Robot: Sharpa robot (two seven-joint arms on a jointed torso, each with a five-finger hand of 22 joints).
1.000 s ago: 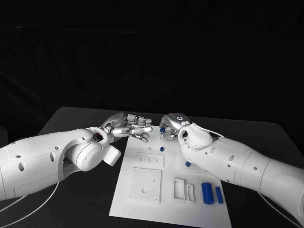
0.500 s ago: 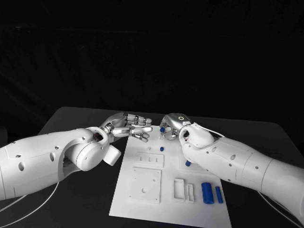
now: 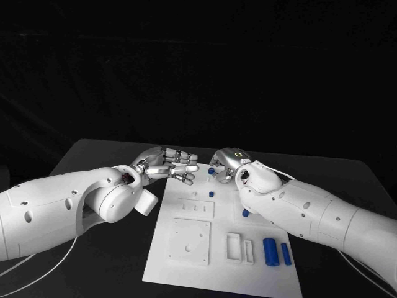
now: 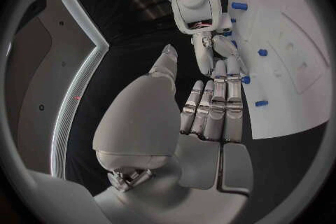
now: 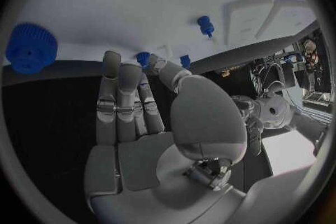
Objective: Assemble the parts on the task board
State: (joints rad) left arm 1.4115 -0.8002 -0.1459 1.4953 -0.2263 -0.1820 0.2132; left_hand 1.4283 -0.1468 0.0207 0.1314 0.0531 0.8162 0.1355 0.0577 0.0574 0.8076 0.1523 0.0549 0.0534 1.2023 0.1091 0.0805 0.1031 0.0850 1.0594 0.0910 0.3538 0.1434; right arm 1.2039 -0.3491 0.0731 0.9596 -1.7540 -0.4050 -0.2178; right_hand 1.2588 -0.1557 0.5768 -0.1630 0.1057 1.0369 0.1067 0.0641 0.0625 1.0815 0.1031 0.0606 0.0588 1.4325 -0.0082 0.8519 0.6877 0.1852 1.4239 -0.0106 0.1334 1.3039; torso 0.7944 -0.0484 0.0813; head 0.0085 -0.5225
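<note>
Head view: white task board (image 3: 191, 261) w/ blue parts (image 3: 271, 251); both hands empty, partly open.

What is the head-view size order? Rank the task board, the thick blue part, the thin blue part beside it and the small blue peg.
Largest to smallest:
1. task board
2. thick blue part
3. thin blue part, similar length but narrower
4. small blue peg, though it lies farther from the camera
</note>
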